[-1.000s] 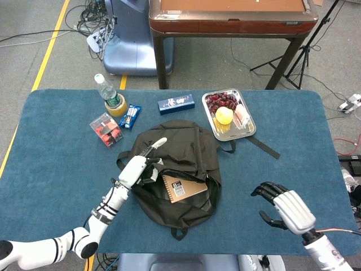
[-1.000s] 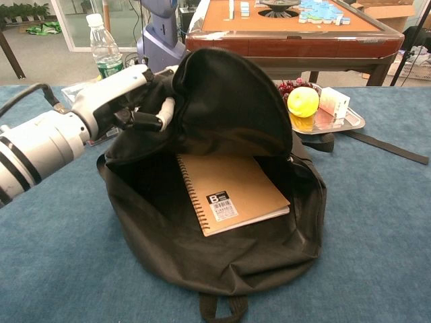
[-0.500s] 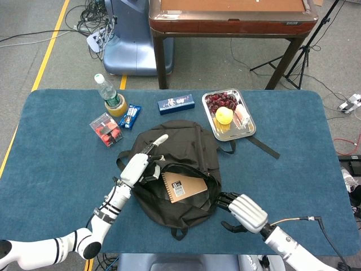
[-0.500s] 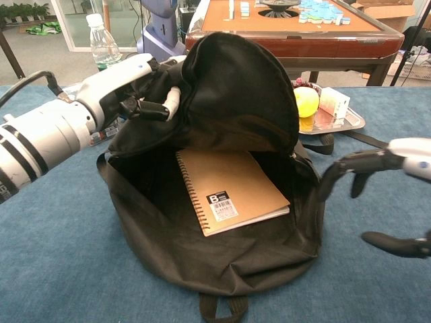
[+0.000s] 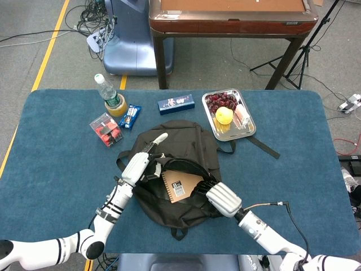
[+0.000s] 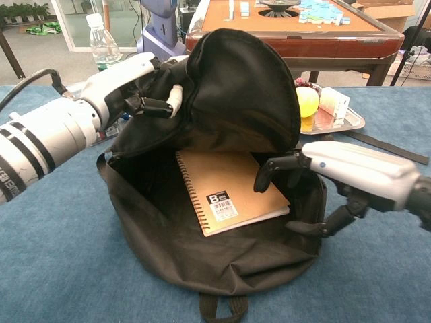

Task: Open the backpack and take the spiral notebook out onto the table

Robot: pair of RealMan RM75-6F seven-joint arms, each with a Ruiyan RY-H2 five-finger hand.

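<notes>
The black backpack (image 5: 186, 148) (image 6: 236, 101) lies open in the middle of the blue table. My left hand (image 5: 141, 165) (image 6: 131, 84) grips its top flap and holds it raised. Inside lies the tan spiral notebook (image 5: 181, 187) (image 6: 232, 188), with its binding to the left and a barcode label on the cover. My right hand (image 5: 219, 196) (image 6: 343, 176) reaches into the opening from the right. Its fingers are spread, with the fingertips (image 6: 264, 176) just above the notebook's right part. It holds nothing.
At the back of the table are a metal tray (image 5: 248, 132) with cherries and a yellow fruit, a blue box (image 5: 176, 104), a bottle (image 5: 107, 90), a snack pack (image 5: 131, 116) and a clear box of red items (image 5: 106, 129). A brown table (image 5: 231, 17) stands beyond.
My right hand has moved left from the table's right side into the backpack's opening, over the notebook. My left hand has lifted the flap slightly higher.
</notes>
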